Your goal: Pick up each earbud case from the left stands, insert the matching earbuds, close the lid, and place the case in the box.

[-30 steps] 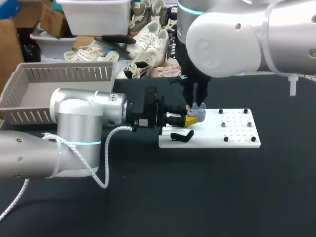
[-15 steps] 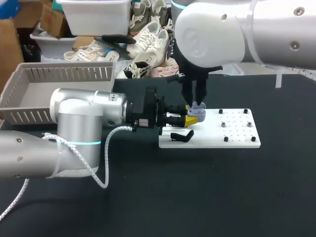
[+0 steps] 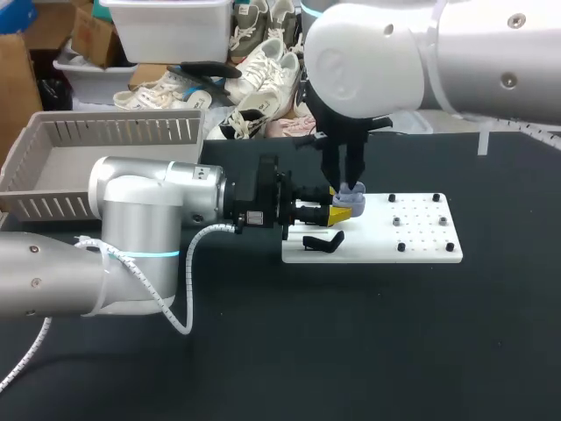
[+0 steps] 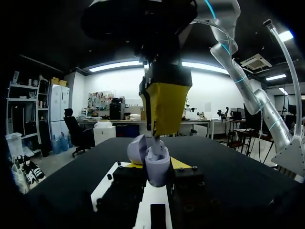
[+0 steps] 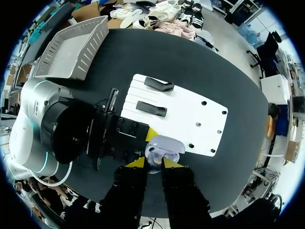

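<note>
Two-arm station seen from above and from both wrists. A small lavender plastic earbud case (image 3: 352, 195) is held just above the far-left corner of a flat white perforated board (image 3: 421, 241), which lies on the black tabletop (image 3: 263, 351) a little right of its middle. The left gripper (image 3: 340, 213) lies level, pointing along the board's long edge, and is closed on the lower body of the case from two sides. The case stands roughly upright with its mouth facing up. Its rounded open lid (image 4: 137, 148) is swung back to one side of the body and leans away from it. The right gripper (image 3: 348, 182) points straight down and meets the open mouth of the case from above; whether it holds anything cannot be told. A black curved stand (image 5: 151, 109) and a second black stand (image 5: 159, 84) lie along the board's left end, beside the left gripper. A grey slatted plastic basket (image 3: 53, 162) sits at the tabletop's far-left corner, well apart from the board.
</note>
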Motion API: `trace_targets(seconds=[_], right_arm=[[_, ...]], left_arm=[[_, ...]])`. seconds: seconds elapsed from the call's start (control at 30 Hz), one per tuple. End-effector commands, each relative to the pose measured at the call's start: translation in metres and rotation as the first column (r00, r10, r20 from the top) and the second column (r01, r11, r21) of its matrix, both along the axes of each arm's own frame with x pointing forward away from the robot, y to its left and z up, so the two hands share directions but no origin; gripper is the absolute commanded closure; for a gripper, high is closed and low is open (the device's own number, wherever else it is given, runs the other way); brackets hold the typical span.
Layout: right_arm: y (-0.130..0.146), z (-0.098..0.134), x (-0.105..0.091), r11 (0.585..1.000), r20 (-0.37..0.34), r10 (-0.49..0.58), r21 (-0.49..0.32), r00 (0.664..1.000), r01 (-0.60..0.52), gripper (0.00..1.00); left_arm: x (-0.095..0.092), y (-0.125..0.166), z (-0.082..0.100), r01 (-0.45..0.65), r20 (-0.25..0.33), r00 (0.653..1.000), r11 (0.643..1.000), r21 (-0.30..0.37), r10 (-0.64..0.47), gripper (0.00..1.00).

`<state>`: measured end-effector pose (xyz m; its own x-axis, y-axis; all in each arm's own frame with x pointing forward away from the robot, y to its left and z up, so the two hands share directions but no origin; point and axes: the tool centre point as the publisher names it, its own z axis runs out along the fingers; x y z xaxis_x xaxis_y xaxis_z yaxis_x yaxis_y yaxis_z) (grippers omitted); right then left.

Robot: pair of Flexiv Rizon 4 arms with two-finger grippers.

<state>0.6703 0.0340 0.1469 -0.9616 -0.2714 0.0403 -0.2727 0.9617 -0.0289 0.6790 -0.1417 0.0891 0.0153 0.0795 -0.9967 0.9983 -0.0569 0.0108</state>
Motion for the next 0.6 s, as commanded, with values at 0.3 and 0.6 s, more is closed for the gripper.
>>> trace_targets(seconds=[0.3,0.6], right_arm=[[-0.0028,-0.0066,0.0045,1.0,0.0,-0.007,0.01,1.0,0.007,1.0],[-0.0016,-0.0099,0.0056,1.0,-0.002,-0.009,0.014,1.0,0.009,1.0]], left_arm=[[0.0,-0.0004,-0.0002,-0.001,0.0,1.0,1.0,0.001,0.001,1.0],[0.0,-0.0004,-0.0002,-0.001,0.0,1.0,1.0,0.001,0.001,1.0]])
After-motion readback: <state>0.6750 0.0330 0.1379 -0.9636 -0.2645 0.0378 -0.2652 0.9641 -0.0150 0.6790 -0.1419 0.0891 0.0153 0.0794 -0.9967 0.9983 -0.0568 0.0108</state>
